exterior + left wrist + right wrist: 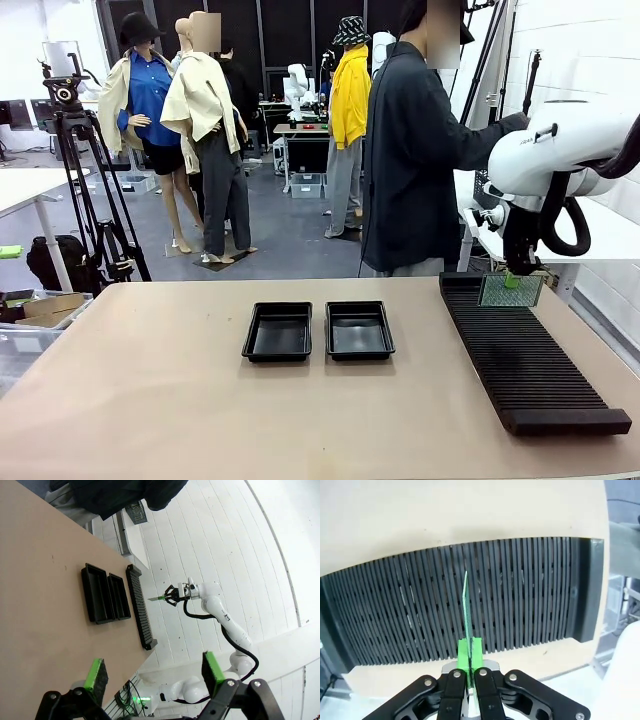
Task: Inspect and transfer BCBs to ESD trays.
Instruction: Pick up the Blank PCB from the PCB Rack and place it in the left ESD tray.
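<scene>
Right claw (512, 282) pinches the BCB (503, 294) by its top edge, a sensible hold for a seemingly thin, light, stiff board; left claw (155, 672) gapes empty.

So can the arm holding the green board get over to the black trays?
Probably yes. The right gripper is shut on the BCB, holding it above the slotted rack. Just bare table lies between it and the nearer ESD tray, and that tray looks empty.
</scene>
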Robot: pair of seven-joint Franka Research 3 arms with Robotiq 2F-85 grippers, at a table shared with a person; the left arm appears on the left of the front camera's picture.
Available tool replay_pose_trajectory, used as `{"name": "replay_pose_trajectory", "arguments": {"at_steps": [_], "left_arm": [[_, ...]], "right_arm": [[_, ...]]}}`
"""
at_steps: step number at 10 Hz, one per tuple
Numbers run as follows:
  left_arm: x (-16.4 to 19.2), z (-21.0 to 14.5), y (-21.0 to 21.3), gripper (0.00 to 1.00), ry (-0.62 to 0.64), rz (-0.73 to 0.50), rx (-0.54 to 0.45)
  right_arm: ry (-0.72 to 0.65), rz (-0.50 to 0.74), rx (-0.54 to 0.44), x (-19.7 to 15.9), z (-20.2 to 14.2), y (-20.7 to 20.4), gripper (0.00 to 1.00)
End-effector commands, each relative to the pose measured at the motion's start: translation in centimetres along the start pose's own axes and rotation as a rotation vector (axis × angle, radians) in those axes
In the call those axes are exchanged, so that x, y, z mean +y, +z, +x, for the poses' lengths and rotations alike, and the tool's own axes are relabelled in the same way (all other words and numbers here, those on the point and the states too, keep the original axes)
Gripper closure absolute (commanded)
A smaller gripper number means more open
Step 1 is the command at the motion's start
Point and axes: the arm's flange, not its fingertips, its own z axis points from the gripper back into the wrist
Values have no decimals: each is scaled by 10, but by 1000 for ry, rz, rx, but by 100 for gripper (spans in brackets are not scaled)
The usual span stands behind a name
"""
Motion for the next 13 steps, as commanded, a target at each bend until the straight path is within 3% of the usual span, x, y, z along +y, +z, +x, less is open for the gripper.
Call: {"name": "replay_pose_trajectory", "arguments": {"at_steps": [1,6,10,12,13], "left_arm": [[-2,-1,2,0,-1,0,-5],[-2,-1,2,0,-1,0,-5],[-2,-1,2,0,-1,0,-5],[-2,-1,2,0,-1,0,-5],[-2,-1,2,0,-1,0,-5]], "right_arm": [[-27,11,31,7,6,11,100],[-347,42,7,13,23,31,100],[-771,58,-25,19,44,44,100],[-915,213,-85,24,56,52,100],[-992,216,-128,27,61,56,100]]}}
